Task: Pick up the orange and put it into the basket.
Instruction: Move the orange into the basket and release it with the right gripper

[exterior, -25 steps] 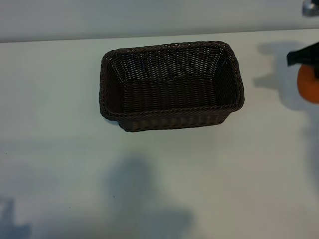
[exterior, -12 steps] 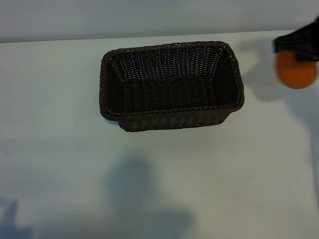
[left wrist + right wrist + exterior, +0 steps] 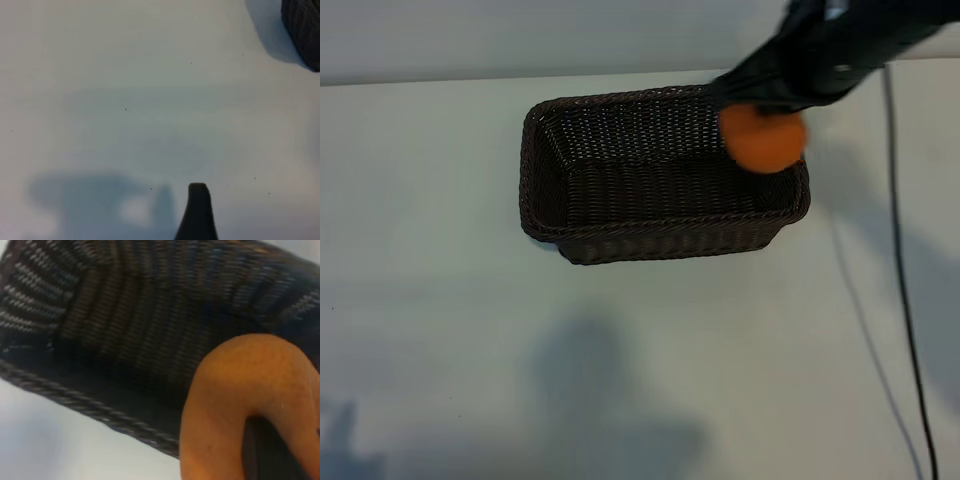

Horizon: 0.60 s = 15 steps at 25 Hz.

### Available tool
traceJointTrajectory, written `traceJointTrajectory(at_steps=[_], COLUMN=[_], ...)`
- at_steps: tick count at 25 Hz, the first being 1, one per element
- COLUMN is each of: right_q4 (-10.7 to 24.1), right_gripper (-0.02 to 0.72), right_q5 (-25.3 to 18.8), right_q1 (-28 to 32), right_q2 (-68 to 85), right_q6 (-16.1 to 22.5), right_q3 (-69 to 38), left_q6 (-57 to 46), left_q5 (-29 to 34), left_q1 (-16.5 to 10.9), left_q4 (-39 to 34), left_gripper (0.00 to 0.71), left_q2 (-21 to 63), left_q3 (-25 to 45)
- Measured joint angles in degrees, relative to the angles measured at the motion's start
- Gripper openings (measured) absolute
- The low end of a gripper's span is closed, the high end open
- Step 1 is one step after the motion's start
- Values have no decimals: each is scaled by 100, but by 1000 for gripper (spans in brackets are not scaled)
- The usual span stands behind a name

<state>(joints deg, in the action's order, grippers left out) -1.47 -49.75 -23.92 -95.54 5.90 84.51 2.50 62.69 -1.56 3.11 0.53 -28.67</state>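
The right gripper (image 3: 760,118) is reaching in from the far right corner of the exterior view, its fingers grasping the orange (image 3: 763,138). The orange is hanging in the air over the right end of the basket (image 3: 620,232), just inside the braided rim and above the dark woven floor, not resting on anything. In the right wrist view the orange (image 3: 235,405) is filling the near corner, with one dark finger (image 3: 265,450) pressing into its skin and the basket's (image 3: 100,405) inner wall and rim lying beyond it.

The basket is sitting on the pale table (image 3: 440,300), its long sides running across the exterior view. A thin black cable (image 3: 898,280) is trailing down the table's right side.

The left gripper's fingers (image 3: 197,212) are standing released over bare table (image 3: 125,100), well apart from the basket, whose corner (image 3: 302,30) is just showing at the edge of the left wrist view.
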Motion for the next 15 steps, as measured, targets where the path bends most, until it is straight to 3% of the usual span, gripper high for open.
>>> traceJointTrajectory(at_steps=[5, 15], right_q4=[-11, 147], right_gripper=[93, 93], right_q5=[-62, -112], right_q1=[-294, -300], right_q2=[-663, -1783], right_q6=[0, 62], right_q3=[549, 1260], left_q6=[0, -7], left_q5=[0, 0], left_q1=[0, 0], left_q4=[0, 0], left_gripper=[592, 592], left_q2=[0, 0], left_q3=[0, 0])
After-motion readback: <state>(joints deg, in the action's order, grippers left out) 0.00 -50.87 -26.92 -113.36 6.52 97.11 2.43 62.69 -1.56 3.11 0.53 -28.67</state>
